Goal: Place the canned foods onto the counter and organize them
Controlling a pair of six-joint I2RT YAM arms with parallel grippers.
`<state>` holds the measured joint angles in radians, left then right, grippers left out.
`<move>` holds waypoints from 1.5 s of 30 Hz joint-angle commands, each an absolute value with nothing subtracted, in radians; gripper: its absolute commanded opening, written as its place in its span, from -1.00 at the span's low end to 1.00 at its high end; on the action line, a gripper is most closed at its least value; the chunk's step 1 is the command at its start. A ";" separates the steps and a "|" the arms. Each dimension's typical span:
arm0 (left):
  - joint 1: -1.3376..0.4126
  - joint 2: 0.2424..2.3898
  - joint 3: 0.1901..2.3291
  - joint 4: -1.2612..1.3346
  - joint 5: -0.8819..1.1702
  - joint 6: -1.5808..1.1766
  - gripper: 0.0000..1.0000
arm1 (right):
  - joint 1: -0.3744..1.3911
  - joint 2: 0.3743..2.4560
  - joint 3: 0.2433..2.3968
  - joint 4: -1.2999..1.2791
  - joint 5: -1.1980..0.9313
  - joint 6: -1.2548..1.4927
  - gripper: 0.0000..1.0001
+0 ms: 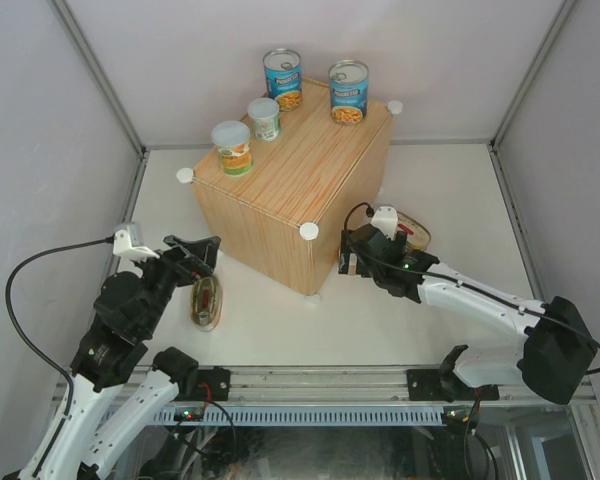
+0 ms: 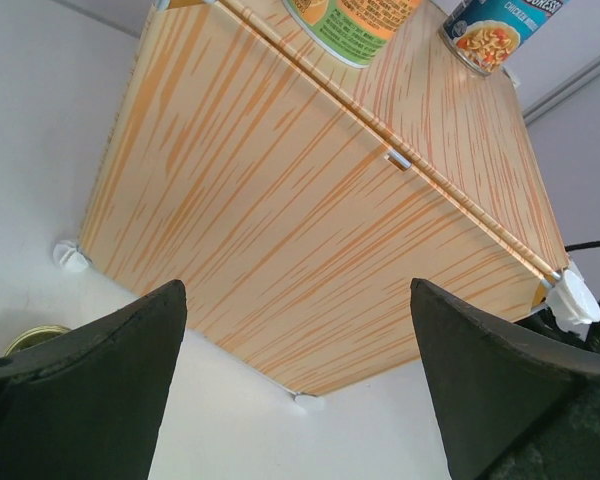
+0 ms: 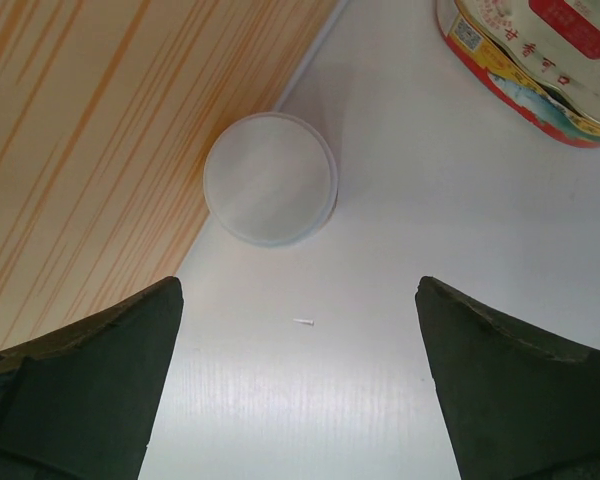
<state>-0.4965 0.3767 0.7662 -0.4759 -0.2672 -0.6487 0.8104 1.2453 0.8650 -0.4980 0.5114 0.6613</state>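
**Counter** (image 1: 280, 205): a light wood-grain box that stands cornerwise on the white table (image 1: 450, 330), with white knobs at its top corners. Four cans stand upright on its top.

**Left gripper** (image 2: 298, 330): jaws wide apart, nothing between them. It faces the counter's side wall and does not touch it.

**Right gripper** (image 3: 298, 310): jaws wide apart, nothing between them. It hangs low over the table at the counter's right wall.

**Tall cans:** the left blue can (image 1: 282, 78) and the right blue can (image 1: 348, 92) stand at the far edge of the counter top. Both have blue labels with a food picture. In the left wrist view, "CHICKEN" can be read on one; the brand line is cut off.

**Small cans:** the green-label can (image 1: 264, 118) and the orange-green can (image 1: 232, 147) stand near the top's left edge. Their writing is too small to read. A third pale-lidded can (image 3: 270, 178) stands on the table just beside the counter wall, ahead of the right fingers; its label is hidden.

**Oval tins:** the left tin (image 1: 207, 302) lies on the table near the left gripper. The right tin (image 3: 535, 60) lies on the table near the pale-lidded can. It is red and yellow, with Chinese characters and a small square code.
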 commanded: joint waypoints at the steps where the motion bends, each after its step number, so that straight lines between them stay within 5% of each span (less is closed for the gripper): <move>1: -0.491 0.381 0.762 -0.461 -0.280 -0.667 0.92 | 0.781 1.290 0.859 -0.352 0.478 0.613 1.00; 25: -0.491 0.397 0.732 -0.462 -0.305 -0.718 0.91 | 0.704 1.498 0.842 -0.149 0.377 0.547 0.91; 30: -0.491 0.397 0.731 -0.468 -0.308 -0.719 0.90 | 0.696 1.509 0.841 -0.128 0.365 0.546 0.63; 35: -0.491 0.400 0.734 -0.468 -0.307 -0.721 0.89 | 0.689 1.495 0.820 -0.108 0.349 0.551 0.08; 45: -0.491 0.407 0.751 -0.457 -0.326 -0.723 0.89 | 0.698 1.362 0.781 -0.165 0.366 0.566 -0.24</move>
<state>-0.4965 0.4049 0.7357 -0.4847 -0.2989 -0.7074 0.6941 1.4578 0.7799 -0.1513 0.3546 0.5613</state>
